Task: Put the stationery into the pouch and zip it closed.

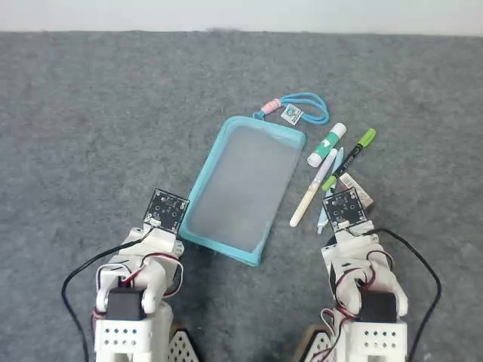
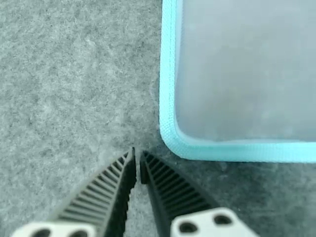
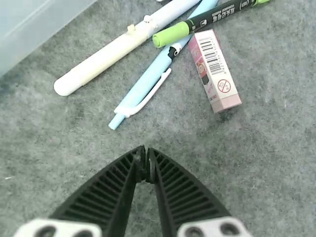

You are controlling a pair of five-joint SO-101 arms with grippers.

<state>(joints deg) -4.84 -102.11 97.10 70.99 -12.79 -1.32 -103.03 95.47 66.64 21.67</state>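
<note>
While both arms stand low over the grey mat (image 1: 90,113), neither claw holds anything.

1. Left claw (image 2: 137,157): clenched, its ribbed fingers (image 2: 111,185) meeting at the tips with nothing between them. In the high view it (image 1: 167,210) sits at the near left corner of the pouch.
2. Pouch (image 1: 245,188): flat on the mat, translucent with a turquoise border. Its rounded corner (image 2: 168,133) lies just ahead of the left claw's tips and slightly to their right, near but not touching. A blue lanyard (image 1: 309,105) is attached at its far end, well ahead of both claws. Whether the zip is open cannot be told.
3. Stationery: all of it lies on the mat outside the pouch, right of the pouch and ahead of the right claw.
   - Cream pen (image 3: 113,49): ahead and left of the right claw's tips.
   - Light blue pen (image 3: 143,86): directly ahead, its tip nearest the claw but apart from it.
   - Green marker (image 3: 207,22): farther ahead, crossing over the blue pen.
   - Pink eraser (image 3: 215,69): ahead and to the right.
   - White and green tube (image 1: 327,145): farthest ahead.
4. Right claw (image 3: 146,154): clenched, tips together, empty, resting just short of the blue pen. In the high view it (image 1: 346,207) sits right of the pouch, its wrist overlapping the near ends of the stationery.
</note>
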